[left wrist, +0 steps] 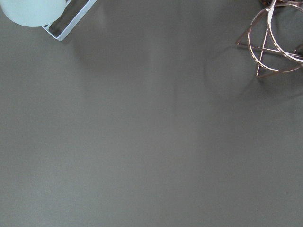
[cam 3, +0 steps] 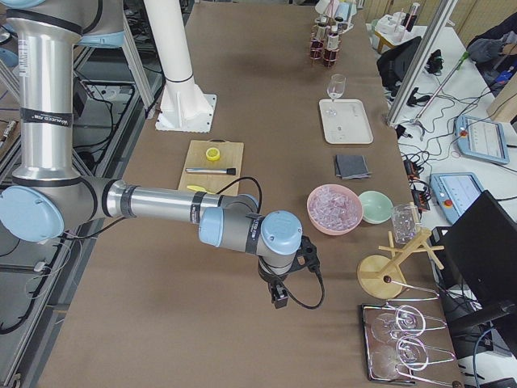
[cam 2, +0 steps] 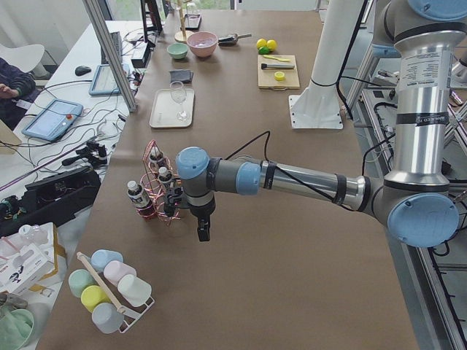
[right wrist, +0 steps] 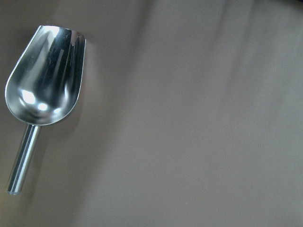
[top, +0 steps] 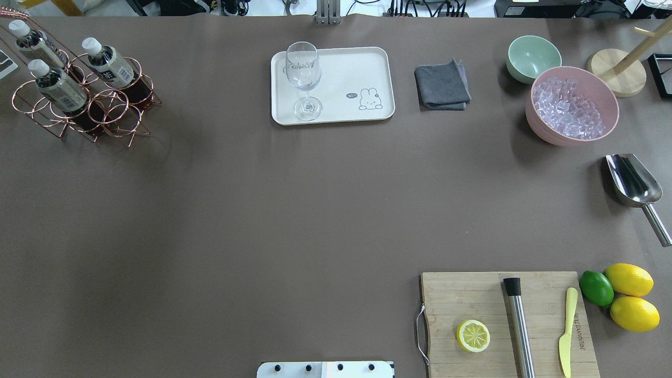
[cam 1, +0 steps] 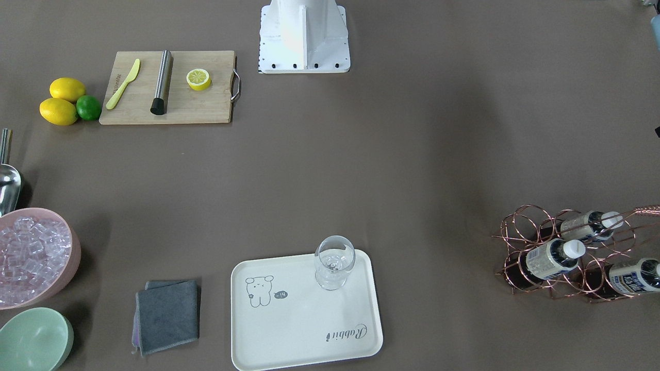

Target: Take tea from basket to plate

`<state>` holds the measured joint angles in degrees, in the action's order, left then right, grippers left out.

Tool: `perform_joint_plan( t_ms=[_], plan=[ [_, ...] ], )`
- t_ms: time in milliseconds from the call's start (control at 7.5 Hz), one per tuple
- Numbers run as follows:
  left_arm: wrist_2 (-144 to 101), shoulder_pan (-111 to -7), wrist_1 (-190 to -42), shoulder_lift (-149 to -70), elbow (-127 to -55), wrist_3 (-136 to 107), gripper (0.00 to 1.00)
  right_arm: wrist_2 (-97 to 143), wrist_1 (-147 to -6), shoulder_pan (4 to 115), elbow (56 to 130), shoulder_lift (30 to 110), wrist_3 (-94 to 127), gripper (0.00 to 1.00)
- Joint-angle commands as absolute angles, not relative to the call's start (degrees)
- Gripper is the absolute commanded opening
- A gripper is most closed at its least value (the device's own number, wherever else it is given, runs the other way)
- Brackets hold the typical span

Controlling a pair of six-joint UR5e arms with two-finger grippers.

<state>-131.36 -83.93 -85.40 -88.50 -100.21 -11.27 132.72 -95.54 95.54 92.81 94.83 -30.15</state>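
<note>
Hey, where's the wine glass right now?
In the overhead view the wine glass stands upright on the cream tray, at its left end; the grey cloth lies right of the tray.

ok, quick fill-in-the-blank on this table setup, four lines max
1. The copper wire basket holds ___ bottles of tea.
2. The plate carries only a wine ___.
3. The pink bowl is full of ___ cubes.
4. Half a ___ lies on the cutting board.
Missing words: three; glass; ice; lemon.
</note>
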Motion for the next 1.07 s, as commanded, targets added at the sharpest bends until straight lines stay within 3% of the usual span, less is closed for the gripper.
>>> perform_joint_plan(
  t_ms=[0, 933],
  plan=[
    [-131.4, -84.55, -84.82, -88.42, -99.93, -11.34, 0.98, 132.71, -95.54, 95.54, 92.81, 94.83, -30.15, 1.0],
    [-131.22, -85.87, -84.64, -88.42, -99.67, -11.78, 0.98, 132.63, -95.54, 95.54, 92.81, 94.92, -30.06, 1.0]
  ],
)
